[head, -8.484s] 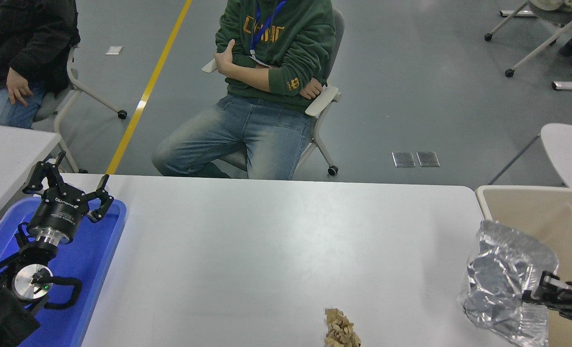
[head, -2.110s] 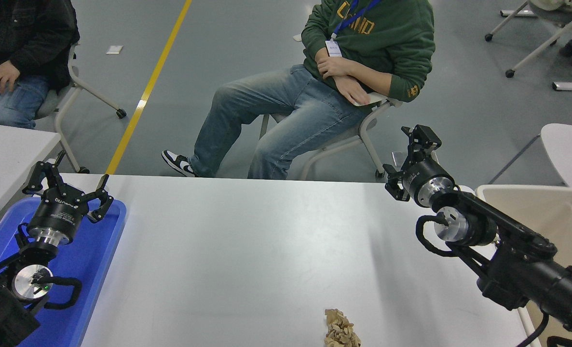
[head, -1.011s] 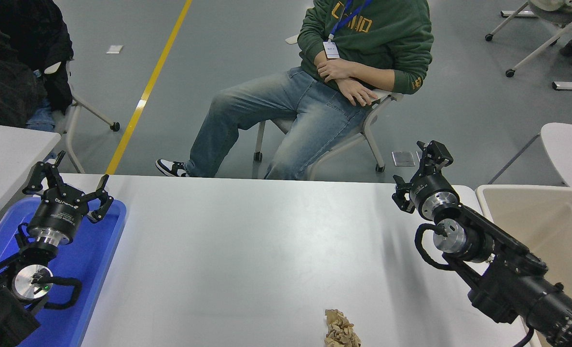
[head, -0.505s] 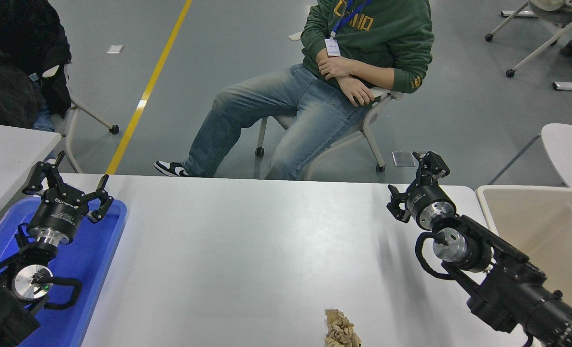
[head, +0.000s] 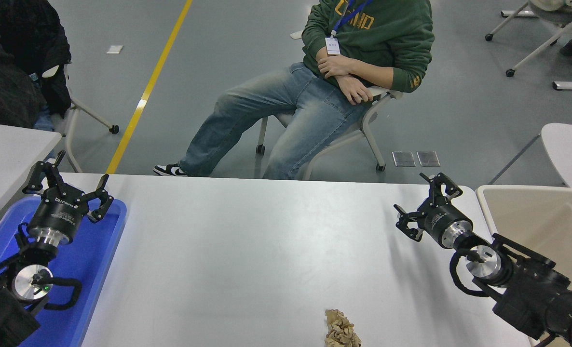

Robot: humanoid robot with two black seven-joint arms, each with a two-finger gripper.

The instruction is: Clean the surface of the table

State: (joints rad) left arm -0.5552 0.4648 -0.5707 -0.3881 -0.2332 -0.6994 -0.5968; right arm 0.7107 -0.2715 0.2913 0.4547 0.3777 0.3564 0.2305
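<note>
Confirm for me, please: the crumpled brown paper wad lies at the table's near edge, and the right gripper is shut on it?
Not quite. In the head view the crumpled brown paper wad does lie at the table surface's near edge, but the right gripper is open and empty, well away near the far right corner.

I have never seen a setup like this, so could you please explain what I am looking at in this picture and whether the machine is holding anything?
This is one view from a camera high on a two-armed robot, looking down over its white table. The left gripper is parked open above a blue tray. The right gripper hovers open near the far right corner, holding nothing. A crumpled brown scrap lies at the near edge. A beige bin stands beside the table, and a person sits beyond it.
</note>
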